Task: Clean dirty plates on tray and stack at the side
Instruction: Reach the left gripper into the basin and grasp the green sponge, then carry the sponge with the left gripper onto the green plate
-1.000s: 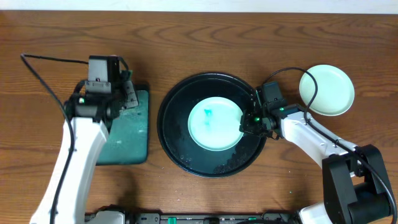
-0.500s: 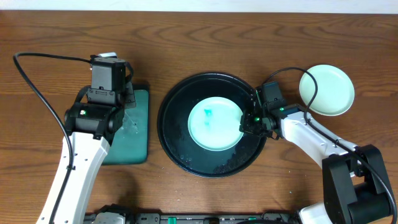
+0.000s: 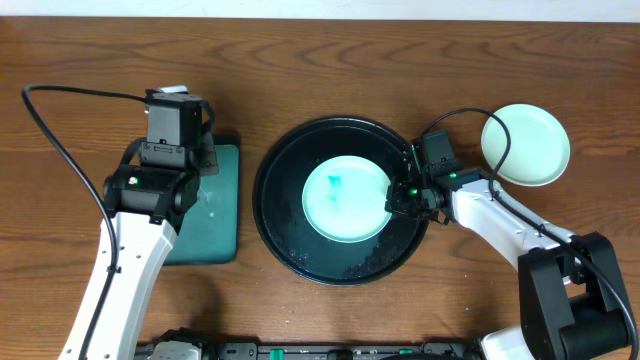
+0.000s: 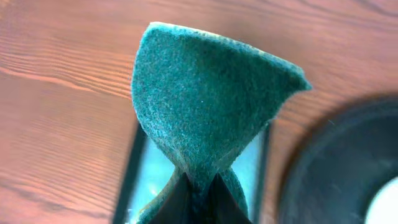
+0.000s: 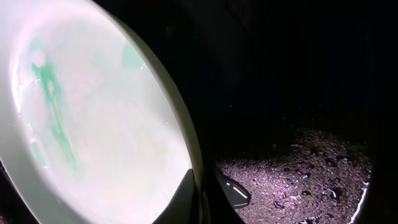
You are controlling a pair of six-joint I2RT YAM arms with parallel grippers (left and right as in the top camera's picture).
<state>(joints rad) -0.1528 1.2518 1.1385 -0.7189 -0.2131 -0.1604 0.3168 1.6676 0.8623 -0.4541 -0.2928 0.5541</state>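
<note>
A pale mint plate (image 3: 345,200) with a teal-blue smear lies in the large round black tray (image 3: 285,230). My right gripper (image 3: 396,200) is shut on this plate's right rim; in the right wrist view the rim (image 5: 180,137) sits between my fingers (image 5: 202,199). A second pale mint plate (image 3: 527,144) rests on the table at the right. My left gripper (image 3: 205,160) is shut on a dark green scouring pad (image 4: 205,106), held above the rectangular tray; the fingers (image 4: 199,202) pinch its lower end. A third plate is not in view.
A rectangular black-rimmed green tray (image 3: 215,225) with wet bottom lies left of the black tray, also in the left wrist view (image 4: 155,180). The black tray's floor is wet with droplets (image 5: 311,168). Cables run from both arms over the wooden table.
My left arm moved a little left and up over the green tray, lifting the pad, and is still moving. My right arm and the plate have not moved.
</note>
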